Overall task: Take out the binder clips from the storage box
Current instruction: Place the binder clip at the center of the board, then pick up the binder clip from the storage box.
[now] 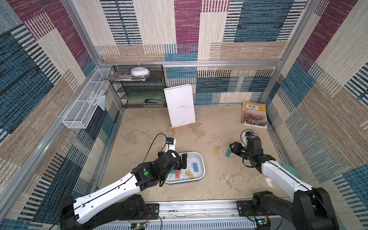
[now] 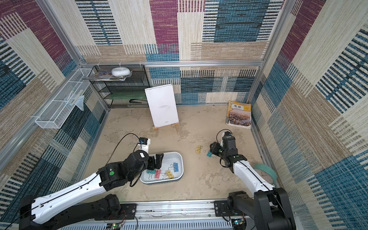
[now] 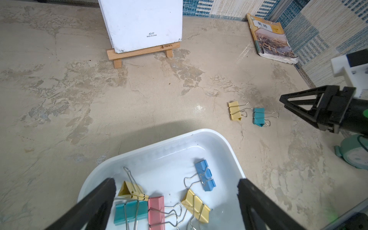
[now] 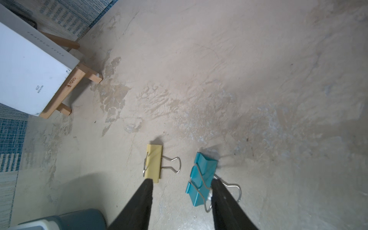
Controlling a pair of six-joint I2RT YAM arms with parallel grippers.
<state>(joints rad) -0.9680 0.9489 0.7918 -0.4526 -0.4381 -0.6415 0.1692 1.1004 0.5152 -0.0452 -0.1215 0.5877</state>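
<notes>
The storage box (image 1: pixel 202 162), a shallow white tray, sits on the worktop (image 1: pixel 139 139) a little toward 7 o'clock from its middle. Five binder clips lie inside. In both top views the blue clip (image 1: pixel 196 166) is at the box's 3 o'clock side, the flat yellow clip (image 1: pixel 190 174) is at 5 o'clock, and the pink clip (image 1: pixel 177 174) is near 6 o'clock. The boxed teal clip (image 3: pixel 129 212) touches the pink one. The tented yellow clip (image 3: pixel 131 190) rests against that teal clip. The left arm hides most of this pair from above.

The left claw (image 3: pixel 176 184) hangs over the box's 9 o'clock end. Its fingers (image 3: pixel 107 191) are spread wide and hold nothing.

Two clips are out of the box, at about 2 o'clock from it. The loose yellow clip (image 1: pixel 217 149) lies flat, and the loose teal clip (image 1: pixel 229 153) is just beside it on its 3 o'clock side. Both lie on the bare worktop.

The right claw (image 4: pixel 182 181) hangs low over this pair with its fingers parted and pinches nothing. In the right wrist view one finger crosses the teal clip's wire handle, and I cannot tell whether it touches. The other finger ends at the yellow clip's edge.

A white board (image 1: pixel 180 106) on a small wooden easel stands at 12 o'clock. A textbook (image 1: pixel 254 114) lies in the 1 o'clock corner.
</notes>
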